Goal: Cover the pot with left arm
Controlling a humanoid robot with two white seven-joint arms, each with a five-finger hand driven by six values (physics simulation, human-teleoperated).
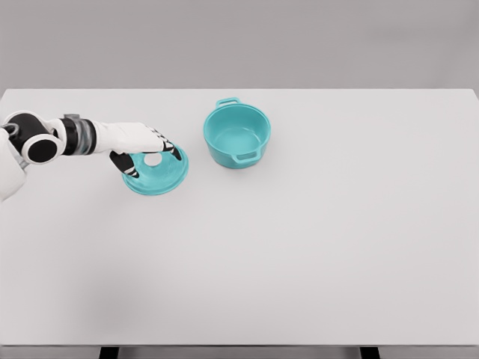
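White table (299, 247) fills the view. Toward the left, the left robot hand (146, 149) has its fingers curled over the knob of a teal lid (157, 176). Just beyond, right of the lid, the teal pot (236, 134) stands uncovered and empty.

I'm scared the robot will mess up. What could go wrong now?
1. The left hand sits over the teal lid with fingers around its knob; a loose hold might drop it.
2. The open pot is close by on the right, so the lid might bump its rim.
3. The lid could land crooked.
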